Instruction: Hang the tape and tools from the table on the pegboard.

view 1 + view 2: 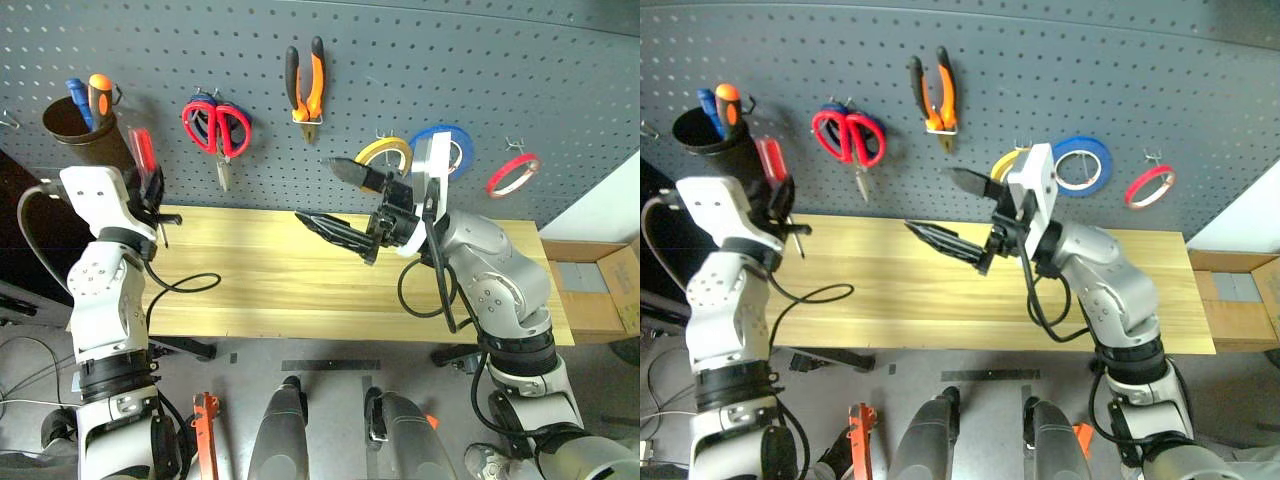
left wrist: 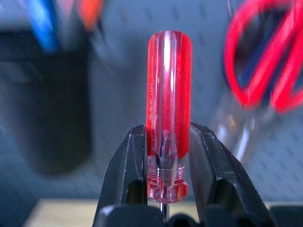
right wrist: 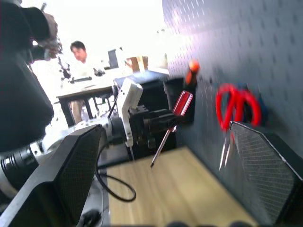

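My left gripper [image 1: 152, 186] is shut on the red handle of the slim screwdriver [image 1: 143, 152], held up in front of the pegboard [image 1: 420, 60], its shaft pointing down over the table's [image 1: 270, 285] left end. In the left wrist view the fingers [image 2: 124, 175] clamp the handle's [image 2: 168, 90] lower part. The right gripper [image 1: 318, 192] hovers open over the table's middle, nothing between its fingers. On the pegboard hang the red scissors [image 1: 218, 128], the orange-and-black pliers [image 1: 305, 85] and the red tape ring [image 1: 513, 173].
A black cup [image 1: 73, 127] holding blue and orange handles hangs on the pegboard just left of the screwdriver. Yellow [image 1: 385, 152] and blue [image 1: 446, 148] rolls hang behind the right gripper. A cardboard box [image 1: 600, 285] stands right of the table. A person [image 3: 83, 56] sits far behind.
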Motion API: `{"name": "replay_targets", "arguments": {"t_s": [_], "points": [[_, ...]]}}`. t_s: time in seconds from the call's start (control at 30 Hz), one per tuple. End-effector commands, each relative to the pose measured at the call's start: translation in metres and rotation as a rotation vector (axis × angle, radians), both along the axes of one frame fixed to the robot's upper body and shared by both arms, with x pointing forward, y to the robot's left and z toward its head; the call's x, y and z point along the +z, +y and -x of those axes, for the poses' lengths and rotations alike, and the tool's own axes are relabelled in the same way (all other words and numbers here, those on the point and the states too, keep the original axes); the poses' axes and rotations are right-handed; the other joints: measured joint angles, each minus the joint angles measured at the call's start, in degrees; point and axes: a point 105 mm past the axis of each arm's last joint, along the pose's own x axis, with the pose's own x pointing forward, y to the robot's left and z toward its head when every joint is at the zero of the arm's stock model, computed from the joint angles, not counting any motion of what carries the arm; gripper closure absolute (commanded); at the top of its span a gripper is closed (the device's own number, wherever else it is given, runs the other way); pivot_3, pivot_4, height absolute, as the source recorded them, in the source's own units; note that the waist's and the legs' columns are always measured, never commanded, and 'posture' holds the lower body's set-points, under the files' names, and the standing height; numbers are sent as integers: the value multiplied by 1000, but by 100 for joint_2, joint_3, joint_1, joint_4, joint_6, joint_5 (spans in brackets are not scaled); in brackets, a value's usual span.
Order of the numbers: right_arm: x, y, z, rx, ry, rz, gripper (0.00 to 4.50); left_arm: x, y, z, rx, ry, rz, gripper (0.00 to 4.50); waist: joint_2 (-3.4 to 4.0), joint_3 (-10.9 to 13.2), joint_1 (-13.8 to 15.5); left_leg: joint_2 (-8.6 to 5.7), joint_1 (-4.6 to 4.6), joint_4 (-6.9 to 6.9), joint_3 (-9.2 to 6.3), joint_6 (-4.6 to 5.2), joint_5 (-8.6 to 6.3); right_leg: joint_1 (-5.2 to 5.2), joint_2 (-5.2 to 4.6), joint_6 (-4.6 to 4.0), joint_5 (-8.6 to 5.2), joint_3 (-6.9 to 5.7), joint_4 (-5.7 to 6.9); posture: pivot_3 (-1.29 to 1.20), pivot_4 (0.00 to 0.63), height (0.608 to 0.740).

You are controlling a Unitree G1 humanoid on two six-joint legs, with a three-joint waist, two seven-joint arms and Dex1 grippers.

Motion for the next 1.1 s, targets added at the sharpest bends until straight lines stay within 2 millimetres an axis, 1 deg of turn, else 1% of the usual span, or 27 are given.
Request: {"name": "replay_targets", "arguments": {"t_s": [0.03, 0.17, 0.23, 0.33, 0.47, 0.53, 0.6, 0.8, 0.97, 1.1], "points": [[14, -1, 3, 6, -62, -46, 0, 36, 1, 10, 12, -147, -58, 3644, -5, -5, 27, 0, 0, 0, 0, -1, 0, 0, 0, 0, 0, 1, 0, 234, 222, 740], [10, 2, -1, -2, -80, -12, 0, 58, -9, 12, -33, -216, -58, 3644, -13, -17, 113, -2, -1, 1, 2, -3, 0, 2, -1, 1, 2, 0, 0, 240, 212, 740], [4, 3, -3, -8, -81, 19, 0, 71, -5, 14, -29, -257, -33, 3644, -18, -22, 149, -2, -1, 2, 1, -3, 0, 2, 1, 1, 3, -2, 2, 243, 208, 740], [-3, 4, -5, -8, -79, 42, 0, 86, 0, 15, -21, -289, -30, 3644, -21, -26, 164, 2, -1, 5, 0, -4, 1, 2, 8, -1, 5, -3, 4, 247, 200, 740], [-6, 5, -6, -11, -80, 49, 0, 111, 7, 15, -16, -351, -22, 3644, -26, -32, 169, 2, -1, 5, -1, -6, 3, 2, 11, -7, 9, -4, 7, 242, 189, 740], [-7, 5, -7, -13, -80, 53, 0, 127, 8, 14, -27, -389, -9, 3644, -33, -40, 171, 2, -1, 6, -2, -13, 6, 2, 12, -7, 9, -6, 8, 242, 189, 740], [-7, 4, -7, -15, -81, 53, 0, 139, 6, 13, -45, -419, 1, 3644, -44, -47, 173, 2, -1, 7, -4, -19, 10, 3, 13, -7, 10, -10, 8, 242, 189, 740], [-6, 4, -9, -26, -88, 50, 0, 155, 12, 3, -49, -453, -8, 3644, -60, -98, 168, 1, -1, 21, -4, -21, 11, 7, 14, -22, 25, -11, 14, 229, 168, 740], [-7, 2, -10, -42, -91, 54, 0, 172, 16, 4, -42, -493, -35, 3644, -74, -115, 163, 4, -2, 42, -8, -22, 12, 10, 18, -21, 29, -13, 26, 219, 164, 740], [-6, 2, -10, -49, -94, 53, 0, 174, 21, 3, -24, -497, -52, 3644, -74, -130, 160, 4, -3, 56, -6, -22, 12, 13, 18, -15, 38, -9, 25, 216, 162, 740]]}}
